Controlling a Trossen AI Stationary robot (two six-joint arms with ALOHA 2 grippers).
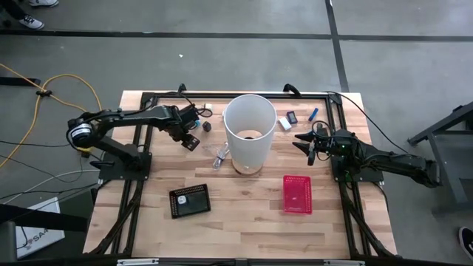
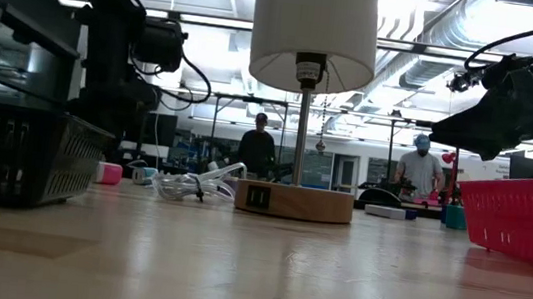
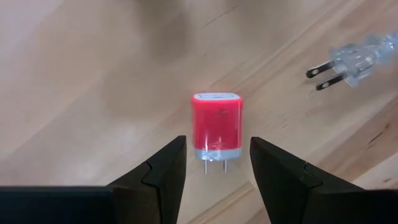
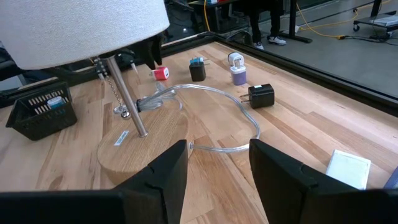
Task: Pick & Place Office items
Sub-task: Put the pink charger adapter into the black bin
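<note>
While the lamp stands mid-worktop on its round wooden base, both arms hang on either side of it. A black basket and a red basket sit on the near boards, well apart from both claws. The right claw is raised off the worktop with its fingers parted, empty; ahead of it lie the clear cord, a white block, a black charger and other small plugs. The left claw is open, poised over a pink charger, which lies flat between its fingers, untouched, its prongs pointing towards the claw.
</note>
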